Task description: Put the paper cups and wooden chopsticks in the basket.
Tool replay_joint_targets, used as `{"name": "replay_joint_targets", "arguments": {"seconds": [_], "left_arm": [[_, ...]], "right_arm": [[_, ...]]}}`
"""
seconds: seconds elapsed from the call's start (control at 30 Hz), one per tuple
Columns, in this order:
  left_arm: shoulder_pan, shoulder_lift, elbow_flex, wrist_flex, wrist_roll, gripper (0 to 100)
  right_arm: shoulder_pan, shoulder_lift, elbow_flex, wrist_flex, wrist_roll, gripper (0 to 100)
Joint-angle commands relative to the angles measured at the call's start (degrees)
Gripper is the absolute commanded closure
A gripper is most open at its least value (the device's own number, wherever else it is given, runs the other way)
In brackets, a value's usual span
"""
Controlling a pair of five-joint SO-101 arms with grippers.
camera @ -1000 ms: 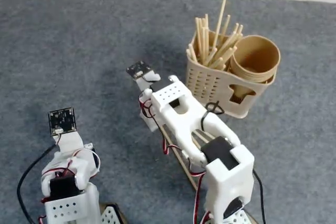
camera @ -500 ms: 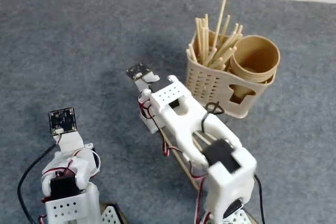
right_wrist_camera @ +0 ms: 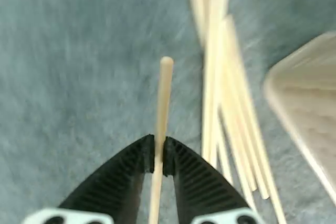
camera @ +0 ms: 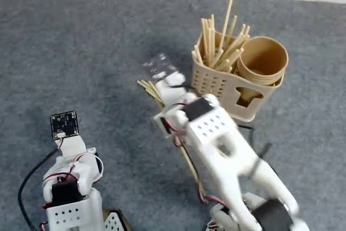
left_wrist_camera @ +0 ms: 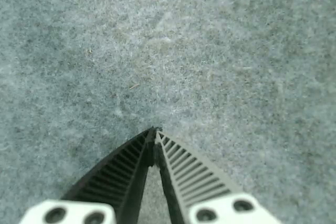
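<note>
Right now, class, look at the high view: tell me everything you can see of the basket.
The basket is a pale beige, plastic-looking tub with rows of small slots in its walls and a keyhole-shaped cutout on one side. It stands upright on the grey felt-like table. Seen from above, wooden chopsticks lean in its left part; nested paper cups sit in its right.

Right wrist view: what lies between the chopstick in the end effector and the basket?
In the right wrist view, a loose bundle of chopsticks lies between the held chopstick and the basket.
</note>
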Motion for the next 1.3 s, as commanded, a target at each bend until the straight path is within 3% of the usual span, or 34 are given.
{"name": "replay_joint_targets", "arguments": {"seconds": [0.0, 0.1, 0.63, 0.93, 1.27], "left_arm": [[1.36, -0.66, 1.1, 0.35, 0.0, 99], [1.36, -0.66, 1.1, 0.35, 0.0, 99], [1.36, -0.66, 1.1, 0.35, 0.0, 99], [1.36, -0.66, 1.1, 0.35, 0.0, 99], [1.36, -0.66, 1.1, 0.35, 0.0, 99]], "right_arm": [[2.24, -11.91, 3.12, -5.41, -7.56, 99.2], [2.59, -18.15, 7.6, -10.24, -11.96, 99.2], [5.85, -46.2, 14.99, -22.55, -12.13, 99.3], [12.7, -48.22, 14.81, -41.98, -12.04, 99.3], [16.04, -48.04, 4.97, -45.23, -8.7, 99.3]]}}
